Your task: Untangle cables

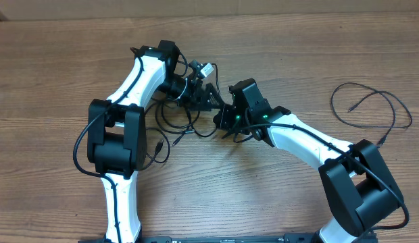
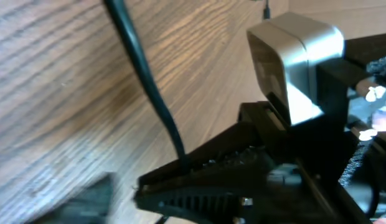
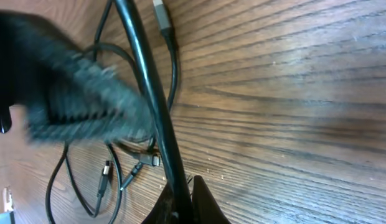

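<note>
On the wooden counter [image 1: 297,54], the main bunch of cables [image 1: 174,120] lay just toward 9 o'clock from the middle of the overhead view. Its thin black loops spread between the two arms and ran partly under the left arm's wrist. A separate cable loop [image 1: 359,84] lay out at 3 o'clock, well apart from both claws.

The right claw [image 1: 221,120] pointed toward 9 o'clock at the edge of the bunch. In its own wrist view the fingertips were clenched on one black cable [image 3: 149,93]. That cable ran from the pinch at 6 o'clock up past 12 o'clock and out of the picture. Behind it, thin loops lay flat on the wood, with a silver plug [image 3: 160,14] near 12 o'clock and small plugs [image 3: 106,169] toward 7 o'clock.

The left claw [image 1: 204,94] pointed toward 4 o'clock and sat just beside the right claw, at its 11 o'clock. It showed only as a dark smear in the right wrist view but its own wrist view showed the jaws apart, so it was released and not clenched.
</note>
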Robot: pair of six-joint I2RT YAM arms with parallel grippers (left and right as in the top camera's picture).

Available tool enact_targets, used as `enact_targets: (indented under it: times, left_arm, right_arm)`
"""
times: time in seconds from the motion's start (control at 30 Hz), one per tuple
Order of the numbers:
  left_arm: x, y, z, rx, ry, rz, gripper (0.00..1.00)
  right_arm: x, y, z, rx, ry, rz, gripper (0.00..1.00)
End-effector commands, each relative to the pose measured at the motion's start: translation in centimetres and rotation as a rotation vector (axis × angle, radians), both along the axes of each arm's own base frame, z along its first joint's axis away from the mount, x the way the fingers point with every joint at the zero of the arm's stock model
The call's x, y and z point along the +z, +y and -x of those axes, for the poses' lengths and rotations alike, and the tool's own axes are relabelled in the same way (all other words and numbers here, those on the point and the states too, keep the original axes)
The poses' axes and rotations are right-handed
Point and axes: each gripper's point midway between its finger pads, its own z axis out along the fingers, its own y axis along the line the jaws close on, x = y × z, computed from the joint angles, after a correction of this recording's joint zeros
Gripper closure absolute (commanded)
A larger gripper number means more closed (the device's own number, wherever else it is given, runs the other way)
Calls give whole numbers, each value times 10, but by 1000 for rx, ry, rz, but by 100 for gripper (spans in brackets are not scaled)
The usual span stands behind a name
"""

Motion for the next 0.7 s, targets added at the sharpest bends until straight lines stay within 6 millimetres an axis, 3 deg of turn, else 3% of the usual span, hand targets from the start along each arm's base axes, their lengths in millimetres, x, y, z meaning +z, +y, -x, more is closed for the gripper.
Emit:
enact_targets:
  times: [0.0, 0.43, 0.67]
  left_arm:
    - [-13, 7, -7, -22, -63, -100, 0]
    - [-37, 30, -19, 0, -109, -298, 0]
    - [-53, 52, -29, 102, -79, -477, 2]
  right_arm:
    - [8, -5, -3, 6, -15, -14, 96]
    - [80, -60, -13, -100, -101, -37, 96]
    - [127, -65, -17, -103, -215, -78, 96]
